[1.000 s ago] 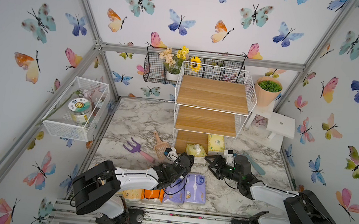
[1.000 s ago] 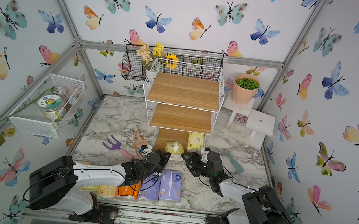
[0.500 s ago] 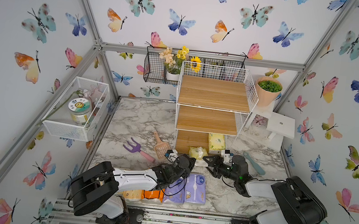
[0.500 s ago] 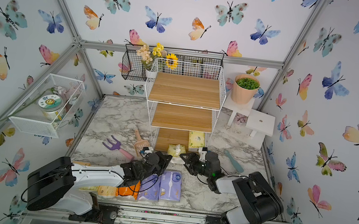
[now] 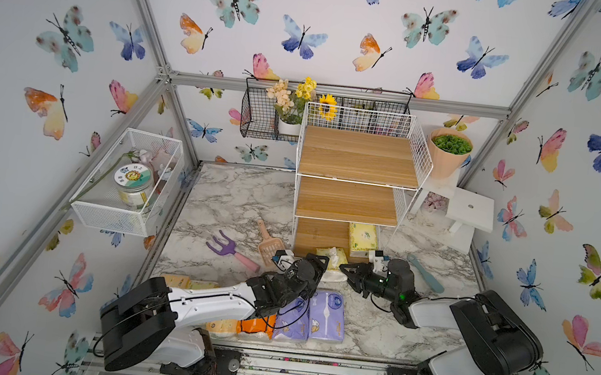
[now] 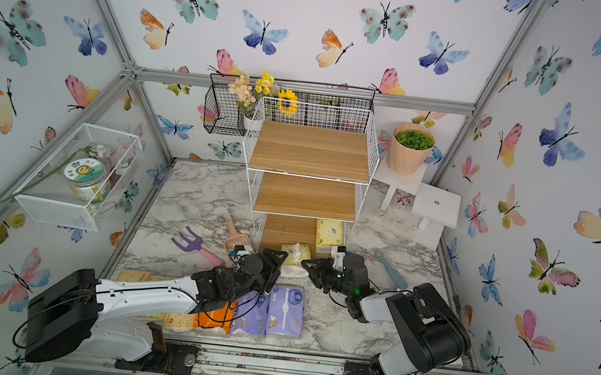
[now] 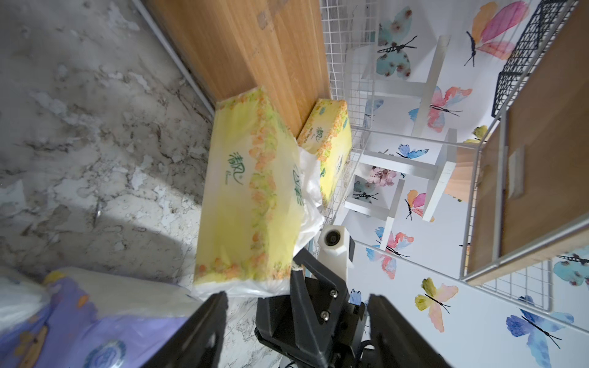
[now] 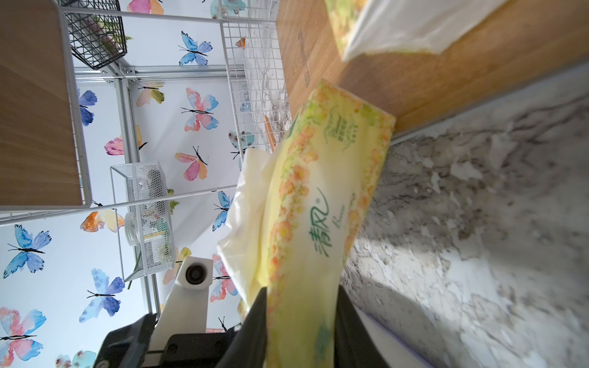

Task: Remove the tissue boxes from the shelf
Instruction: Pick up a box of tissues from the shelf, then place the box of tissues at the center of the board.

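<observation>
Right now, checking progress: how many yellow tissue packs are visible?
2: far pack on the shelf, bottom board, right side; near pack just before it, in the right end effector. The left arm may hide others.

My left arm (image 5: 212, 301) hides much of the row of packs (image 5: 326, 316) at six o'clock from the shelf (image 5: 347, 201); of the orange pack (image 5: 254, 327) only a strip shows; in the right wrist view the picture's edge cuts the yellow pack (image 8: 318, 223) between my right fingers (image 8: 350, 334); the left wrist view blurs the lilac pack (image 7: 95, 325).
</observation>
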`<state>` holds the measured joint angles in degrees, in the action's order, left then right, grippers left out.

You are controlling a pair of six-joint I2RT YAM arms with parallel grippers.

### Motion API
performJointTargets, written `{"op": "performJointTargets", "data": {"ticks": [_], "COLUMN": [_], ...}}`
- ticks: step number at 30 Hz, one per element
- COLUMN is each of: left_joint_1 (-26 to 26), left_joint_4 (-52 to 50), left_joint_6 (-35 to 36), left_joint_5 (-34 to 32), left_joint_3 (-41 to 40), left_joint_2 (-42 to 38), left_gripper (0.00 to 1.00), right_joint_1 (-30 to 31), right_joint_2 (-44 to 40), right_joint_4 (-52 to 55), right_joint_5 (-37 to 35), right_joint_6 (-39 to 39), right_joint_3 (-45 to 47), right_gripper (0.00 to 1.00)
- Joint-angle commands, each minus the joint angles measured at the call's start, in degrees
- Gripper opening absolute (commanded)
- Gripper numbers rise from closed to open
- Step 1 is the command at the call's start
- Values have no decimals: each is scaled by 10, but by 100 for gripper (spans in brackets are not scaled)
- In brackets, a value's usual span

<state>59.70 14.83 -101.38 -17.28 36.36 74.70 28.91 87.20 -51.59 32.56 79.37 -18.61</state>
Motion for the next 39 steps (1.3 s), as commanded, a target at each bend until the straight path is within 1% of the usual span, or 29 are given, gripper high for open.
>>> {"op": "performJointTargets", "data": {"ticks": [1,4,7,9,12,13,16,19,23,24,26,29,32,36,39], "left_joint_1": [1,2,0,-6,-25,-29,-36,-39,-41,-42,-43,-45,-46,-46,-48], "left_joint_4": [-69,-104,-134,-151,-153,-152,-149,-149,-145,-142,-137,-132,-128,-126,-125], "left_joint_6": [40,68,102,124,149,155,177,190,191,191,191,193,192,190,184], "left_joint_5": [-54,-91,-121,-127,-111,-108,-108,-107,-100,-98,-95,-94,-94,-95,-94], "left_joint_3": [21,27,30,30,24,21,14,11,5,3,3,5,6,7,7], "left_joint_2": [-42,-74,-95,-106,-119,-123,-134,-138,-135,-134,-130,-122,-117,-112,-108], "left_gripper": [87,88,89,88,89,89,88,88,88,88,88,88,87,87,87], "right_joint_1": [-4,-9,-16,-19,-20,-20,-21,-21,-21,-21,-21,-21,-21,-21,-21], "right_joint_2": [-39,-86,-151,-203,-281,-304,-379,-452,-548,-564,-581,-583,-583,-572,-554], "right_joint_4": [-4,27,94,185,350,390,500,626,782,821,881,939,953,922,880], "right_joint_5": [8,6,1,-6,-21,-25,-39,-72,-150,-166,-178,-161,-133,-88,-57], "right_joint_6": [-20,-40,-71,-110,-182,-196,-226,-256,-280,-286,-299,-317,-333,-343,-336], "right_joint_3": [7,25,37,31,12,11,10,-4,-46,-60,-79,-83,-74,-54,-25], "right_gripper": [24,24,23,23,23,23,23,23,22,22,22,22,23,25,29]}}
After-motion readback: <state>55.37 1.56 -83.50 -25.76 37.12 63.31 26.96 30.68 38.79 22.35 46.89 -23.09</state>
